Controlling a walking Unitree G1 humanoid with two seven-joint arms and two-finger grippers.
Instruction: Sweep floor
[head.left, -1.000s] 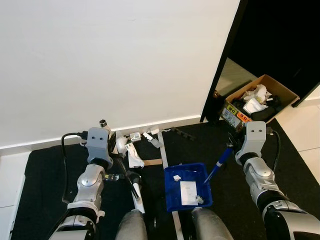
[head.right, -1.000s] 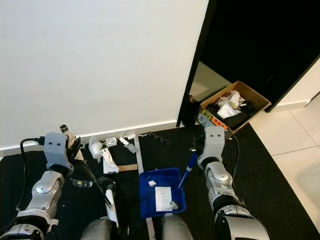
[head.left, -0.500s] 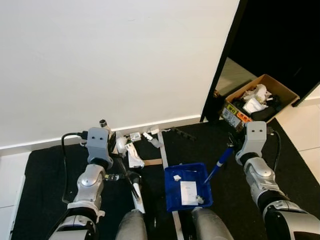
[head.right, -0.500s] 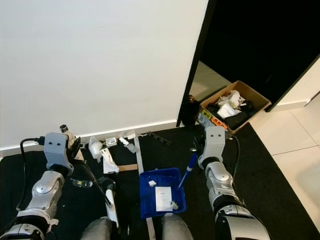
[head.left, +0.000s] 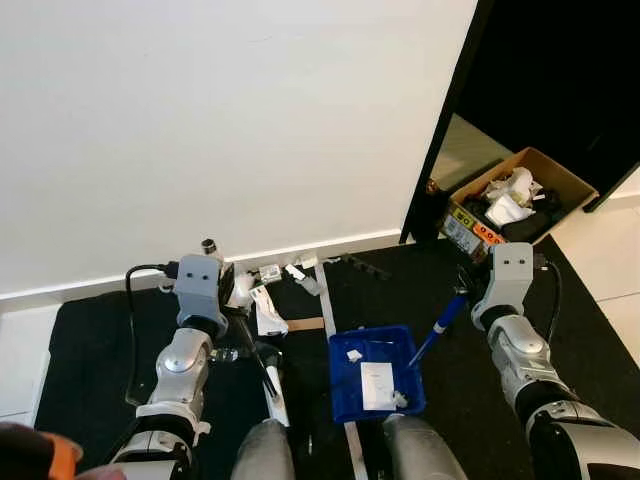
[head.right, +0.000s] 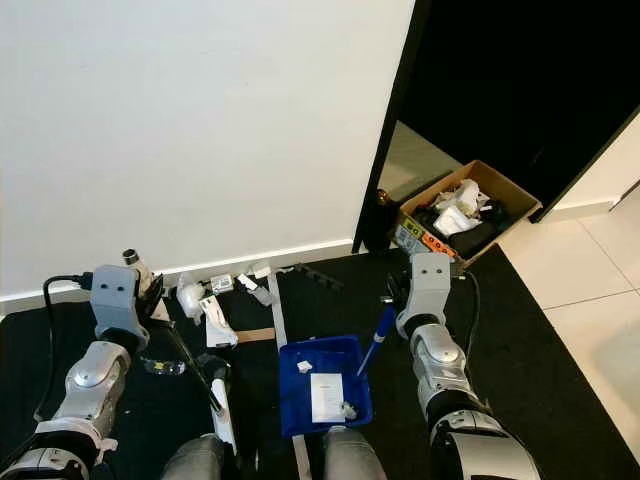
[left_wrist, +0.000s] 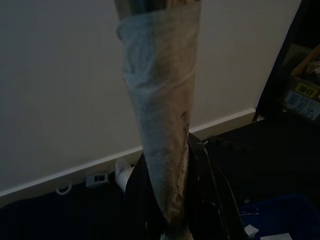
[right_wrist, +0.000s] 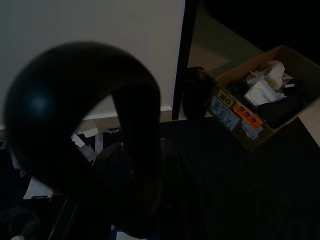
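Note:
A blue dustpan (head.left: 375, 372) lies on the black mat in front of my knees, with a few white scraps in it. Its blue handle (head.left: 437, 333) rises to my right gripper (head.left: 466, 290), which is shut on it; the handle's black end loop (right_wrist: 90, 125) looms in the right wrist view. My left gripper (head.left: 230, 292) is shut on the hand brush's handle (left_wrist: 160, 125), which is wrapped in pale tape. The brush (head.left: 270, 372) slants down to the mat left of the dustpan. White paper litter (head.left: 264, 305) lies near the wall, ahead of the brush.
A white wall and skirting (head.left: 300, 250) close the front. An open cardboard box (head.left: 515, 200) of rubbish stands at the dark doorway on the right. The black mat (head.left: 90, 360) covers the floor; tiles (head.left: 610, 260) show at far right. A blurred orange-tipped shape (head.left: 35, 455) sits at the lower left corner.
Arms, brush and dustpan have hardly moved. A blurred dark and orange shape has come into the lower left corner of the left eye view.

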